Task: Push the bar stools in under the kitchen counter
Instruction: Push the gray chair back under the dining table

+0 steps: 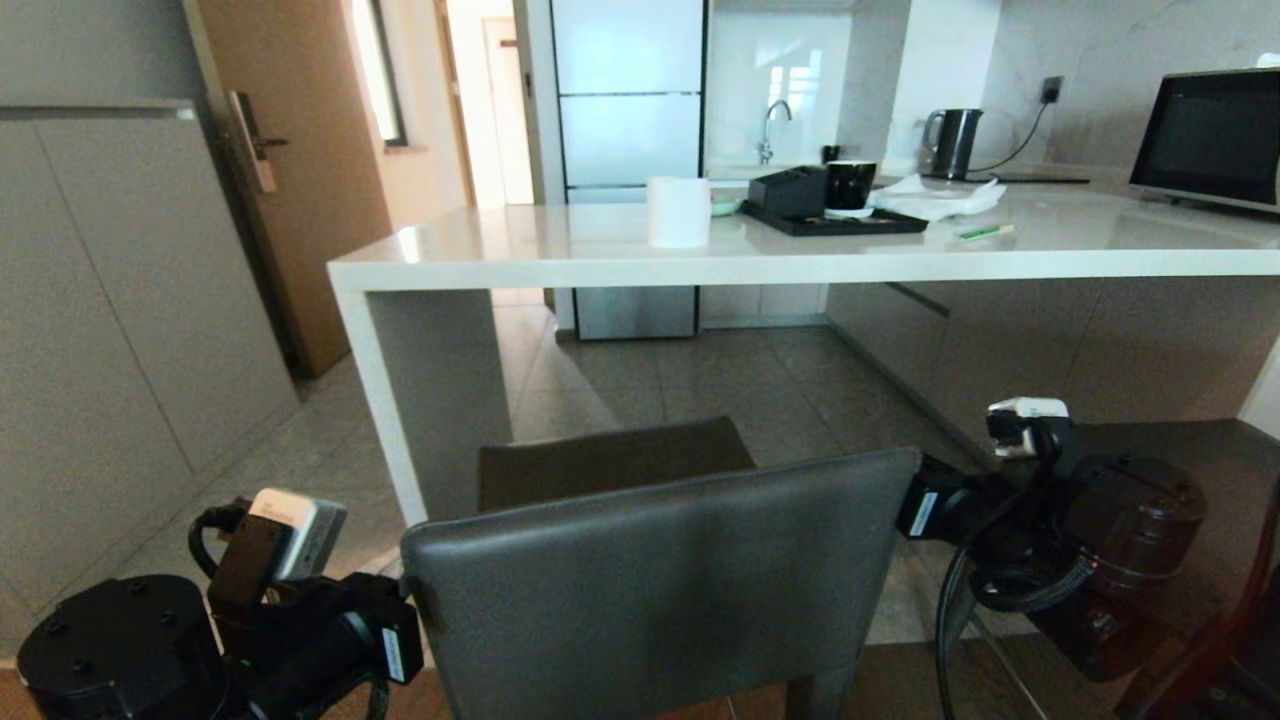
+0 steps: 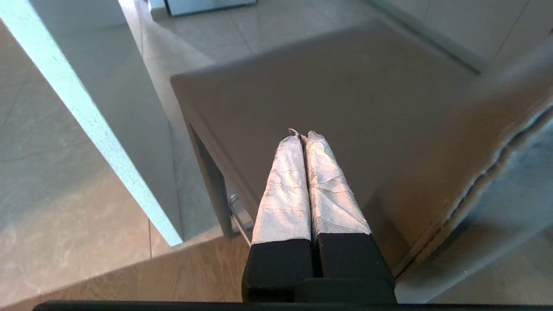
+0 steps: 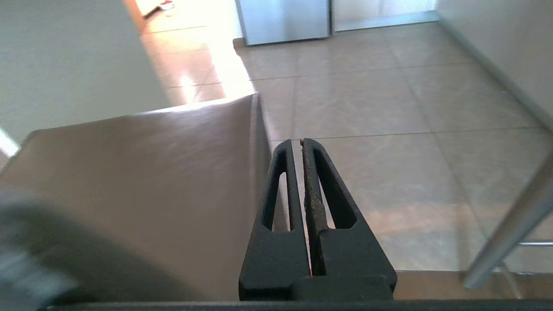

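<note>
One bar stool stands right in front of me, its dark-grey backrest nearest and its square seat pointing toward the kitchen counter, beside the counter's white end panel. My left gripper is shut and empty, its white-wrapped fingers lying over the seat just ahead of the backrest. My right gripper is shut and empty at the seat's right edge, over the tiled floor. Behind the right arm a second stool seat shows; its metal leg appears in the right wrist view.
On the counter stand a white paper roll, a black tray with cups, a kettle and a microwave. A fridge and sink lie beyond. Grey cabinets and a wooden door line the left side.
</note>
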You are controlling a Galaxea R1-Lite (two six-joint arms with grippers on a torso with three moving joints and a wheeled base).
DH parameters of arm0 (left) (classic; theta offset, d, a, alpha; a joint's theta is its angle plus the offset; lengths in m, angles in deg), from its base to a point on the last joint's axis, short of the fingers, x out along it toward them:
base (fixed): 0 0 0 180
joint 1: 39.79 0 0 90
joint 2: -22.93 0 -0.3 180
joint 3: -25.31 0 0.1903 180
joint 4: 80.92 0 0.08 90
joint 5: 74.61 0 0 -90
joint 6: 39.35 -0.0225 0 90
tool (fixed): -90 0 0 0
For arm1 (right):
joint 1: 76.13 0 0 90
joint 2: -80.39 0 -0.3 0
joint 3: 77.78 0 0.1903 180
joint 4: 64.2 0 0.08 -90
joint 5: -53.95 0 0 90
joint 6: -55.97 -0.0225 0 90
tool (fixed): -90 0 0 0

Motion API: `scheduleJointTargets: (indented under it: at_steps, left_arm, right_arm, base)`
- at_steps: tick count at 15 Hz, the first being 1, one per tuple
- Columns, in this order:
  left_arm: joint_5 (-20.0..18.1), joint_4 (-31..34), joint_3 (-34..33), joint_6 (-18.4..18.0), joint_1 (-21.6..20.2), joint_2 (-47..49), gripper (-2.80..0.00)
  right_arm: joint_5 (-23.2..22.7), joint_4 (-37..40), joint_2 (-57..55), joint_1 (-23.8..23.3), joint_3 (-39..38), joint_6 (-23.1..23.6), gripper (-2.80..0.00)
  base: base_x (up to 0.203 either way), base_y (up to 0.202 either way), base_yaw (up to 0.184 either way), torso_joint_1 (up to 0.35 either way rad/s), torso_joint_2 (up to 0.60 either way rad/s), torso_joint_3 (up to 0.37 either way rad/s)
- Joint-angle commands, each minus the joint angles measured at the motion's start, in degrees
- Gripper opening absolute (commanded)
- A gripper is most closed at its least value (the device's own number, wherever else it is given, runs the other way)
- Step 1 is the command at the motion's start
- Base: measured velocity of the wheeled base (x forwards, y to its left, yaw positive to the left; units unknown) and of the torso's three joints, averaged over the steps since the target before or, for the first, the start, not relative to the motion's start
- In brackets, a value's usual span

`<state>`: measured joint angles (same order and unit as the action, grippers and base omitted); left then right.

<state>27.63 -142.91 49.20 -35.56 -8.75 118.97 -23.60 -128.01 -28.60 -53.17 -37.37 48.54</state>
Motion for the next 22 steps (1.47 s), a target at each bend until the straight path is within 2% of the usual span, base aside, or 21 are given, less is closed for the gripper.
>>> scheduleJointTargets:
  at_steps: [1,5,9,11,16,22]
  left_arm:
    - [0.1,-0.5,2.5,0.0,-0.2,3.3,-2.8]
    - [0.2,-0.4,9.5,-0.1,-1.2,9.7,-2.8]
    - [-0.1,-0.4,13.2,-0.2,-4.6,14.1,-2.8]
    - [-0.4,-0.4,14.8,-0.4,-6.4,15.3,-2.8]
    - [-0.5,-0.7,13.1,-0.2,-8.0,13.8,-2.8]
    - [-0.5,-2.3,12.8,0.0,-8.2,13.5,-2.8]
  right_arm:
    - [-0.1,-0.5,0.0,2.4,-0.1,0.0,-2.8]
    - [-0.1,-0.5,-1.0,7.4,-0.6,0.0,-2.8]
    - [-0.1,-0.5,-2.7,7.9,-0.4,-0.1,-2.8]
    - [0.1,-0.5,-3.1,7.7,-0.4,-0.3,-2.8]
    - [0.8,-0.5,-0.4,3.6,-1.2,-0.6,-2.8]
    - [0.9,-0.5,0.2,1.2,-1.3,-0.5,-2.8]
  base:
    - [0.0,0.0,0.0,0.0,0.0,0.0]
    - [0.0,0.0,0.0,0.0,0.0,0.0]
    - [0.0,0.0,0.0,0.0,0.0,0.0]
    - [0.0,0.0,0.0,0.0,0.0,0.0]
    - [0.0,0.0,0.0,0.0,0.0,0.0]
    - [0.0,0.0,0.0,0.0,0.0,0.0]
